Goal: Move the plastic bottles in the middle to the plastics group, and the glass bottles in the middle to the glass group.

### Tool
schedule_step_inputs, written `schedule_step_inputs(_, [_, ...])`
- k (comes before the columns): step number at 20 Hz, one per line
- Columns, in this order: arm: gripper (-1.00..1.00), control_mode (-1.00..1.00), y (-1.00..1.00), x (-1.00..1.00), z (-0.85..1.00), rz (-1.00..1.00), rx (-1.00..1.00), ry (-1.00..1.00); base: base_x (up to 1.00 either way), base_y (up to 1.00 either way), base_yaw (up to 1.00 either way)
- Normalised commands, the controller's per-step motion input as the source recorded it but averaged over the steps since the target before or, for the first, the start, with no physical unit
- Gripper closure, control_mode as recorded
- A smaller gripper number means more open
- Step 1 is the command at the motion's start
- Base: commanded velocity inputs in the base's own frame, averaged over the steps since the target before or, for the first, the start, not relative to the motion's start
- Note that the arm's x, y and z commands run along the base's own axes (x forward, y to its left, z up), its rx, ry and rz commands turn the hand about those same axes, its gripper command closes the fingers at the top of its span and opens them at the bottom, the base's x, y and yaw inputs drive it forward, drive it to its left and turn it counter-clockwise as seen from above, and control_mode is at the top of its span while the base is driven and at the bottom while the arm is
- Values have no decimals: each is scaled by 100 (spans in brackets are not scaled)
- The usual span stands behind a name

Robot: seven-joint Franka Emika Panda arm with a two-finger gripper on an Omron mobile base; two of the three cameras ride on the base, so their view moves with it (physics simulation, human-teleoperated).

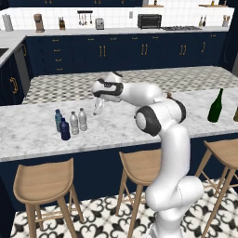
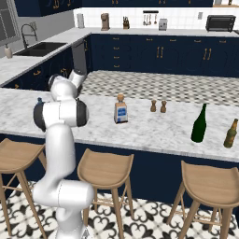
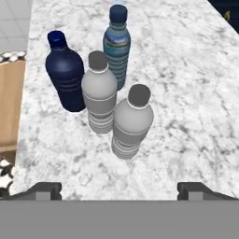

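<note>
Two clear water bottles [image 3: 114,112] with grey caps stand upright beside the pale-blue bottle [image 3: 116,49] and navy bottle [image 3: 65,74]; the gripper [image 3: 119,189] hangs above them, fingers spread wide, empty.

Two clear plastic bottles [image 3: 99,93] [image 3: 132,122] with dark grey caps stand upright on the counter [image 3: 196,93], touching or just beside each other, right next to the pale-blue bottle [image 3: 116,49] and the dark navy bottle [image 3: 65,74], all four in one tight cluster. The squat glass bottle [image 2: 121,110], clear with a white-and-blue label and brown stopper, stands upright mid-counter, well apart from that cluster. The tall dark green wine bottle [image 2: 199,123] stands upright farther along, well apart from the glass bottle.
</note>
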Motion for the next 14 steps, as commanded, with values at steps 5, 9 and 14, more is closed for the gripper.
schedule_step_inputs(5, [-100, -100, -62, -53, 10, -15, -3, -2, 0, 0, 0])
schedule_step_inputs(9, [-100, -100, -72, -54, 36, -26, -13, -3, 0, 0, 0])
schedule_step_inputs(14, [-100, -100, -60, -28, 76, -37, -15, -1, 0, 0, 0])
